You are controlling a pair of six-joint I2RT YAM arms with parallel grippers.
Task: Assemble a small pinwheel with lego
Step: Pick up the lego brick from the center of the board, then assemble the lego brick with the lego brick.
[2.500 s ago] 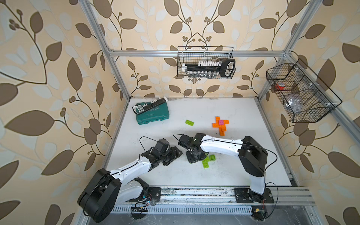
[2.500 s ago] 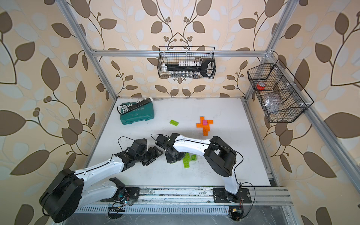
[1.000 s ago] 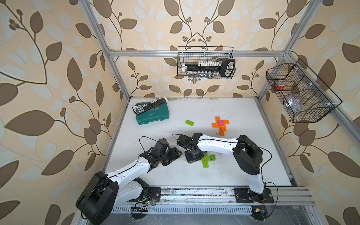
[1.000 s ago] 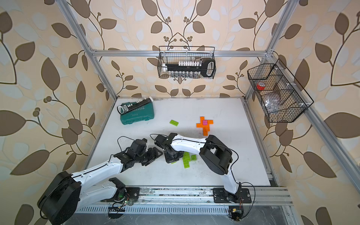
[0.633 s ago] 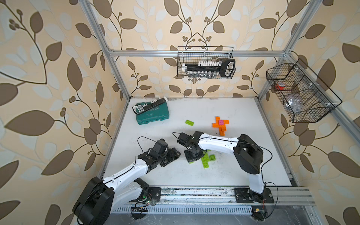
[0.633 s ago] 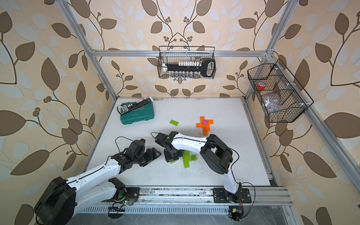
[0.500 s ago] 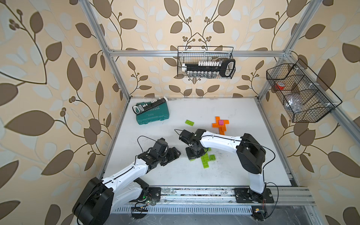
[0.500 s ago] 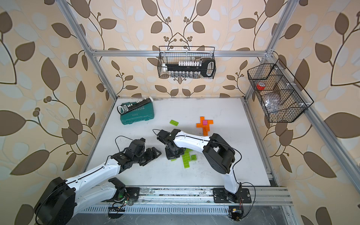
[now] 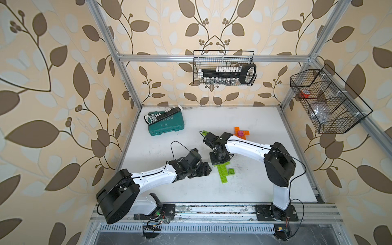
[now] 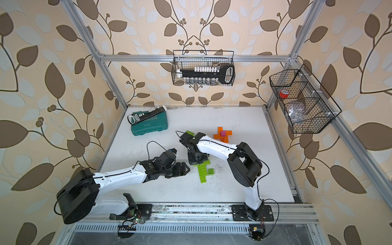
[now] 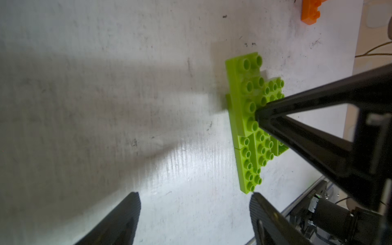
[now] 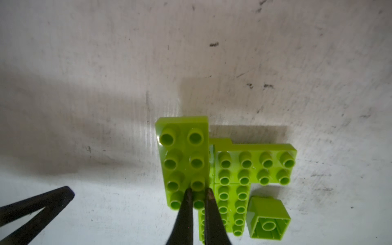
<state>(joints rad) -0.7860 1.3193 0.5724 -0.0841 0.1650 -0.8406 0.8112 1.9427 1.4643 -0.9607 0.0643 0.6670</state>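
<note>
The left gripper [image 11: 194,212] is wide open and holds nothing. It waits low over the table [image 9: 254,186], just beside the green lego [image 9: 222,174]. The green lego lies flat near the front middle of the table. The right gripper [image 12: 198,192] is squeezed shut, and its tips push down on the top brick [image 12: 184,161]. I think this step is pressing that brick tight onto the green blades. A small brick [image 12: 268,220], green too, lies upside down just beside them. Farther back on the right sits the orange lego [image 9: 237,129] with a pink brick [image 9: 240,133] on its middle. Next, I think, the small brick must be turned over and pushed onto the green middle. That needs a careful grip, so the blades do not slide.
</note>
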